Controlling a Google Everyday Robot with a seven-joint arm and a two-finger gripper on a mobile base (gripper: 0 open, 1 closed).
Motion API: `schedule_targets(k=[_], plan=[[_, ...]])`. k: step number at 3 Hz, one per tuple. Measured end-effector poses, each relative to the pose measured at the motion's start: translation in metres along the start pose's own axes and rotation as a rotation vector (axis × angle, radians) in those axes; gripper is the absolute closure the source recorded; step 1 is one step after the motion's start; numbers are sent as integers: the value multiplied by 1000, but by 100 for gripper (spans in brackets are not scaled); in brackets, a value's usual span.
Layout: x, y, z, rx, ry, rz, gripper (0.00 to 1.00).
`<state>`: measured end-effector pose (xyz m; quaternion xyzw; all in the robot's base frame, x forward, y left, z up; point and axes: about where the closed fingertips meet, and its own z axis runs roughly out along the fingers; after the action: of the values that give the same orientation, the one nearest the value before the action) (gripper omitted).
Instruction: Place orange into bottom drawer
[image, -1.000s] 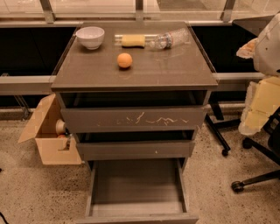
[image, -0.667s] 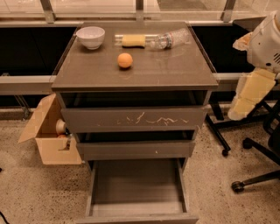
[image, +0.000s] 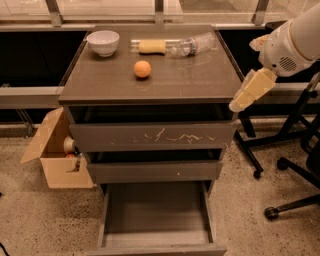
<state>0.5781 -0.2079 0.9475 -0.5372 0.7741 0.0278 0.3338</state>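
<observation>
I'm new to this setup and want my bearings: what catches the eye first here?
The orange sits near the middle of the cabinet top, in front of a white bowl and a toppled clear bottle. Below, the bottom drawer stands pulled open. The gripper hangs beside the cabinet's right edge, well apart from the orange.

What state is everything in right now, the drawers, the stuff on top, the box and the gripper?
orange: loose on the cabinet top, unheld.
bottom drawer: pulled open, inside bare.
middle drawer: pushed in or nearly so.
top drawer: pushed in or nearly so.
bottle: lying on its side.
bowl: upright.
cardboard box: flap open.
gripper: in the air off the cabinet top's right edge, clear of the orange.
</observation>
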Motion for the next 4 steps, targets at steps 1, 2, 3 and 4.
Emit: schedule_targets(k=[1,2,3,4], plan=[[0,0,0,0,0,0,0],[-10,-8,22,-8,-32,-5,0],[-46,-33,70,-11,-125,-12,0],[-80,-50,102,-10,-204,-4,0]])
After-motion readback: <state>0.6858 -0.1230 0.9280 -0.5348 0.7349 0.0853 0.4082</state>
